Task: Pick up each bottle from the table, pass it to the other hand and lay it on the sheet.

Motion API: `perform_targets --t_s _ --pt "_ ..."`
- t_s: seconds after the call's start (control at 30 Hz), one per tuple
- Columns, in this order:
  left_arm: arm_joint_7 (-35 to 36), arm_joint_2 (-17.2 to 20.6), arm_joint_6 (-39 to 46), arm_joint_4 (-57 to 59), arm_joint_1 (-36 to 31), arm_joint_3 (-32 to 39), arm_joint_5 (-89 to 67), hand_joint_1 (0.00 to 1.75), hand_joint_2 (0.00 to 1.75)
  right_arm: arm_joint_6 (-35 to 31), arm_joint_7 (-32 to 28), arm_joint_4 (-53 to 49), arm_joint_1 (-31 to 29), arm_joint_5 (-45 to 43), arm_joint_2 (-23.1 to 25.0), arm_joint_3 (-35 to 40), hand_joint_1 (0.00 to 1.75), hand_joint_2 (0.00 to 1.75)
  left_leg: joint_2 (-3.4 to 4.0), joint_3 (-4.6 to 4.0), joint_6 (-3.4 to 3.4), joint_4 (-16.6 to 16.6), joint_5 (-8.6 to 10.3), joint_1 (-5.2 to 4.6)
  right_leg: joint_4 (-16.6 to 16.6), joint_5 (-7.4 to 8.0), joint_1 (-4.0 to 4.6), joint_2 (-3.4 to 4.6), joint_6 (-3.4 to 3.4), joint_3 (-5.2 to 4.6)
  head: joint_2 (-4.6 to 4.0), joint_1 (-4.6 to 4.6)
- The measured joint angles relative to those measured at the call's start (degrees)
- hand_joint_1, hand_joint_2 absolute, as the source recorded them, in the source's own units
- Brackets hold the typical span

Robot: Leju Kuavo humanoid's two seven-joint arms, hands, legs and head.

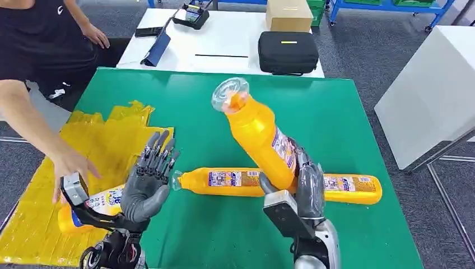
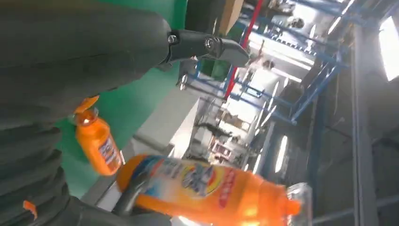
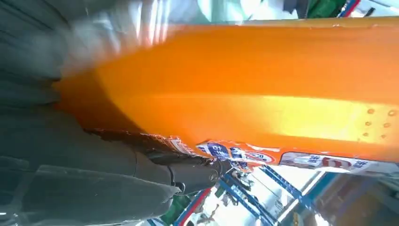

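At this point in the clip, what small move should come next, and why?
Probably bring the right hand leftward so the orange bottle it holds reaches the left hand, which is open with palm raised and holds nothing; the handover looks not yet done.

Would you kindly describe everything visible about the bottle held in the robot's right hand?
The held bottle is orange, apparently plastic, with a clear cap at its raised end and a printed label along its side. The right hand grips its lower body, holding it tilted above the green table, cap pointing up and away. It crosses over a second bottle lying on the table.
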Motion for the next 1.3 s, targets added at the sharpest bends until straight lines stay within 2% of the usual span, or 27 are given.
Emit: perform_targets --t_s 0.4,0.83,1.3 --pt "-1.6 2.8 1.9 1.9 -0.1 -3.0 2.4 0.00 1.75 -0.9 2.4 10.4 -4.6 3.7 0.9 11.2 1.75 1.75 -0.01 -0.02 -0.01 0.0 0.01 0.03 0.0 -0.01 0.02 -0.01 -0.01 -0.02 0.00 0.00" --pt "-2.4 3.7 6.0 2.8 -0.5 -4.6 5.0 0.00 1.75 -1.9 2.8 25.1 -14.5 3.6 -0.1 28.3 1.75 1.75 -0.05 -0.02 0.00 0.0 0.02 0.01 0.0 0.00 0.01 -0.02 -0.01 -0.04 0.00 -0.02" --pt "-2.4 4.5 6.7 3.2 0.0 -4.6 5.4 0.00 1.75 -1.8 3.4 28.2 -17.2 3.9 -0.1 30.8 1.75 1.75 -0.05 -0.03 -0.01 0.0 0.03 0.01 0.0 0.00 0.01 -0.03 -0.01 -0.06 0.00 -0.02"
